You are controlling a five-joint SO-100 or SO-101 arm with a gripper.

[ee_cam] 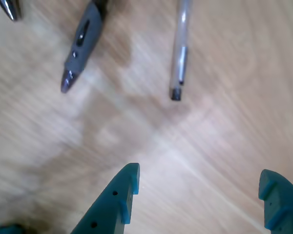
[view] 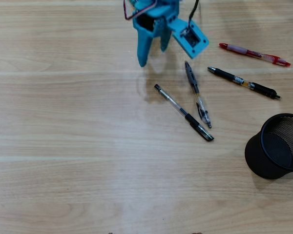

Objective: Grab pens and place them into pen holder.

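Observation:
My blue gripper is open and empty above the table's far edge in the overhead view. Just in front of it lie a clear pen with a black cap and a grey pen. A black pen and a red pen lie further right. The black mesh pen holder stands at the right edge. In the wrist view the open gripper hovers short of the clear pen's tip and the grey pen's tip. A third pen tip peeks in at the top left.
The wooden table stretches wide to the left and front of the pens. The arm's blue body with its wrist camera overhangs the top centre.

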